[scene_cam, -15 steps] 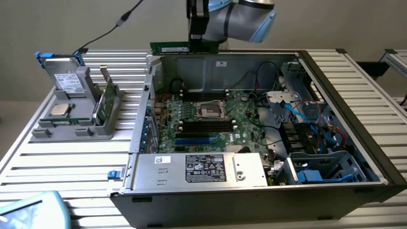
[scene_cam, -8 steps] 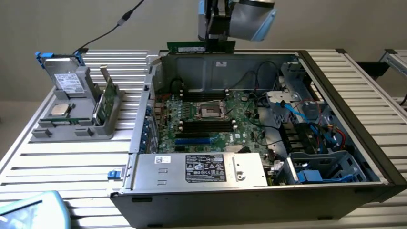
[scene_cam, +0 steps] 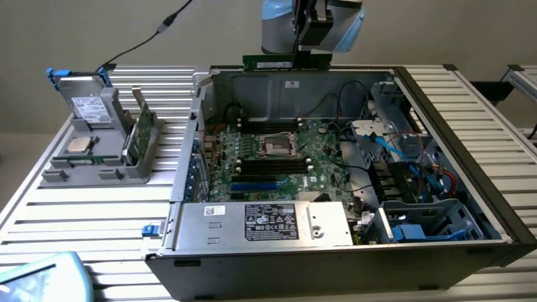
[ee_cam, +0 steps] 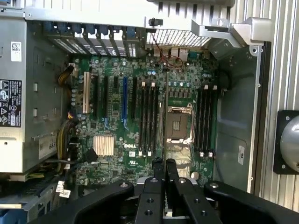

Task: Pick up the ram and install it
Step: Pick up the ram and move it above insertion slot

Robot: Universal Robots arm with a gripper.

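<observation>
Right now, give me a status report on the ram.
Gripper shut on the ram. Ram held high above the open computer case. Memory slots below bare, nothing across them.

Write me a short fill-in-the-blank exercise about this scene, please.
1. The tool is ____ on the ram.
2. The ram hangs ____ the open computer case.
3. A silver processor lies on the grey holder at the exterior view's ____.
Missing words: shut; above; left.
</observation>
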